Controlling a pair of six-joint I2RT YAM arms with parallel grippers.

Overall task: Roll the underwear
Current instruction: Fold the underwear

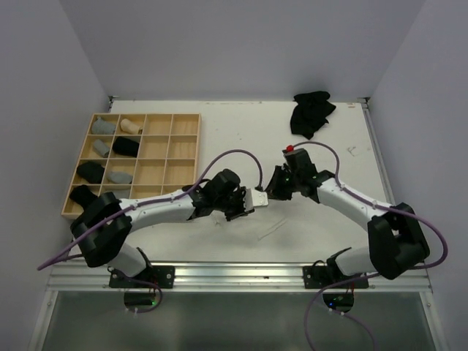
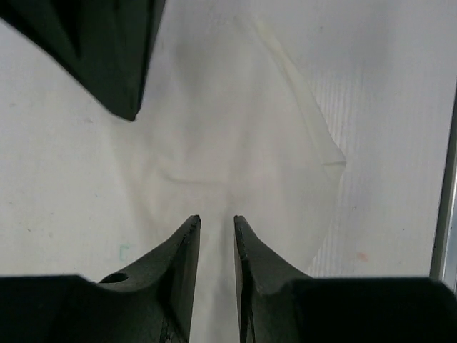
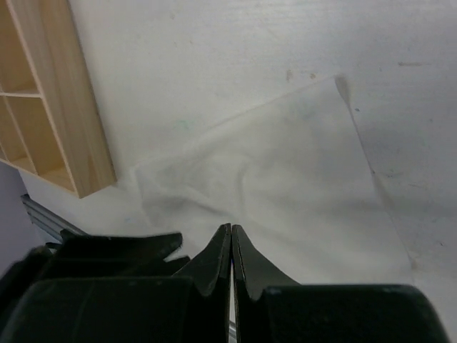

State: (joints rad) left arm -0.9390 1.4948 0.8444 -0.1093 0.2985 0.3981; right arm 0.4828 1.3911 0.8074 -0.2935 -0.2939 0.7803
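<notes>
White underwear [image 2: 235,128] – between left gripper [image 2: 217,223] and right gripper [image 3: 231,230]

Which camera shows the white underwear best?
The right wrist view. There the white underwear lies spread out, with its edges and one corner easy to see. The left wrist view shows it very close, pale against the table. The top view shows only faint edges of it.

Light falls evenly from overhead, bright and soft, and my arms throw only faint shadows on the bench [image 1: 241,139]. In both wrist views my own fingers [image 2: 178,279] sit close, dark and slightly blurred. The white underwear [image 2: 235,143] nearly washes out against the pale surface.
</notes>
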